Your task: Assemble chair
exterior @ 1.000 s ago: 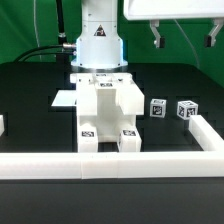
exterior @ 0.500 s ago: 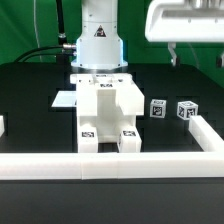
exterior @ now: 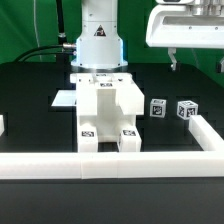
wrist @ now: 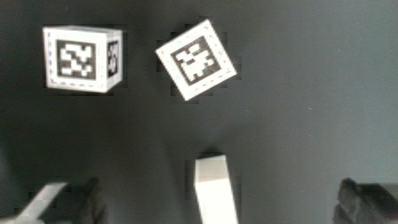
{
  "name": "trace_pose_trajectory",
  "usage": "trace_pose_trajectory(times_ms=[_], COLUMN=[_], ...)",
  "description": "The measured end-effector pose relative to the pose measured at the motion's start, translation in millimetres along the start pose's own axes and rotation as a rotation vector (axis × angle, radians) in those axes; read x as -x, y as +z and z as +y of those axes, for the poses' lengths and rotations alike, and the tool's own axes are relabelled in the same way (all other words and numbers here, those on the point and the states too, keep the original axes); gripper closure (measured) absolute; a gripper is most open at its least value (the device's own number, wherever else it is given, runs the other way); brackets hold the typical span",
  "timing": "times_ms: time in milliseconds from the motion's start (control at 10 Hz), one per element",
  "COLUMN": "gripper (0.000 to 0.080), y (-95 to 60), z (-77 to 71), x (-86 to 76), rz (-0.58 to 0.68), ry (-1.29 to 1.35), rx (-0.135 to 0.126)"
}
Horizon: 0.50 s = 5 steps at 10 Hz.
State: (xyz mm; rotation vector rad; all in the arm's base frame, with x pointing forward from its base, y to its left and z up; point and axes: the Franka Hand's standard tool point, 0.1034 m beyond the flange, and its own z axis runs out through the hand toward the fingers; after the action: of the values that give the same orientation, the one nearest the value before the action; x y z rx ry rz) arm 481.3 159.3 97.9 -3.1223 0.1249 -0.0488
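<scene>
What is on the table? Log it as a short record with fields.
tool: open, empty, raised over the exterior view's right side
chair body: white, tagged, standing mid-table in front of the robot base
inner block: small, tagged, to the exterior view's right of the chair body, apart from it
outer block: small, tagged, beside the inner block, not touching it
rail: long, low, white, along the front edge and the exterior view's right
blocks and tool: both blocks lie below the tool
</scene>
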Motion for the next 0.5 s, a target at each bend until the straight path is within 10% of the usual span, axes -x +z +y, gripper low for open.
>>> trace_pose_trajectory(times_ms=[500], gripper=[0.0151], y=[9.4], z=[2.5], x=[-8.6], rz=[-0.080], ry=[-0.076], rx=[-0.038])
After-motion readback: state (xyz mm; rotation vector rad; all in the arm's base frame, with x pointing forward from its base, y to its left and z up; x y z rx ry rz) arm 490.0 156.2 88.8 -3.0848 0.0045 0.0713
